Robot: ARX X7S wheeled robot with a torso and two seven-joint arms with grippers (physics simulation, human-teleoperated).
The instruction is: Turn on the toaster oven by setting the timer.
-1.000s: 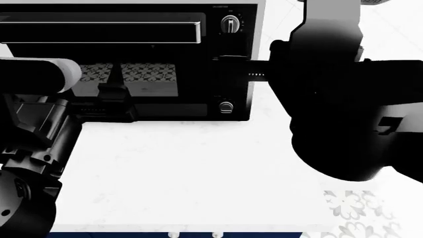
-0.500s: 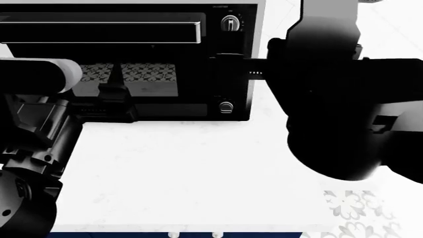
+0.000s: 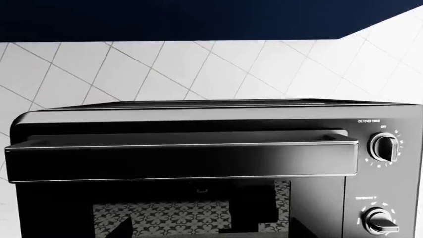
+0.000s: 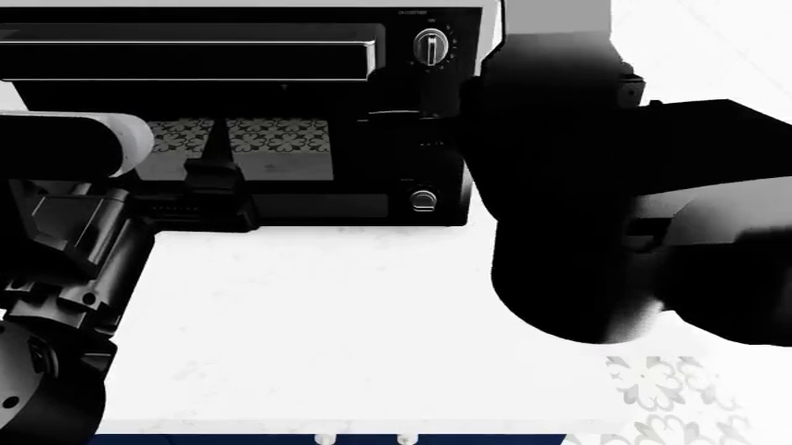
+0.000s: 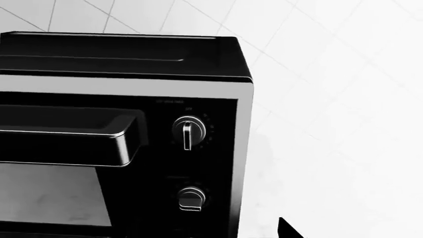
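The black toaster oven (image 4: 248, 111) stands at the back of the white counter, its black bar handle (image 4: 185, 60) across the door top. Its timer knob (image 4: 429, 46) tops the panel, pointer upright at OFF (image 5: 188, 131). A second knob (image 5: 190, 197) sits below it and a third (image 4: 424, 199) lowest. My right gripper (image 4: 415, 116) hovers before the middle of the panel, a little off it. One fingertip (image 5: 286, 229) shows far off centre, nothing held. My left gripper (image 4: 213, 171) faces the glass door, its fingertips (image 3: 124, 231) spread wide and empty.
The bulky right arm (image 4: 581, 204) covers the oven's right edge and the counter (image 4: 310, 315) beside it. White diagonal wall tiles (image 3: 165, 69) rise behind the oven under a dark blue band (image 3: 198, 17). The counter's front edge (image 4: 371, 431) runs near my base.
My right arm has swung left, and its bulk now overlaps the oven's right side. Its gripper has shifted left and slightly down over the knob panel. The left arm is still.
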